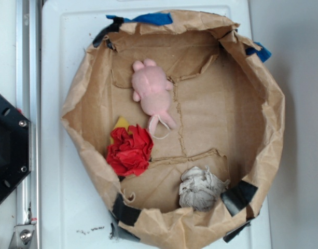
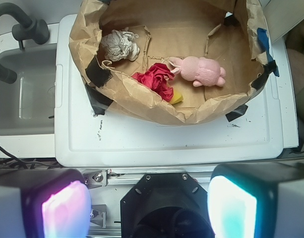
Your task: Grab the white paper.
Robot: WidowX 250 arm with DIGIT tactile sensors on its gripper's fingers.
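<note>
Well apart — gripper (image 2: 149,206) (agape) and white paper (image 2: 119,45).

A brown paper basket (image 1: 81,111) with rolled-down walls sits on a white counter (image 1: 60,52), patched with black and blue tape. Inside, the white paper (image 1: 201,189) lies against the lower right wall, next to a black tape strip (image 1: 240,196). The red paper wad (image 1: 129,150) lies at the lower left, over what looks like a yellow scrap (image 1: 121,124). A pink plush toy (image 1: 152,93) lies above it, near the middle.

A brown paper tub (image 1: 81,104) holds a pink plush (image 1: 152,93) far and a red wad (image 1: 130,150) on yellow paper (image 1: 120,124), left.
</note>
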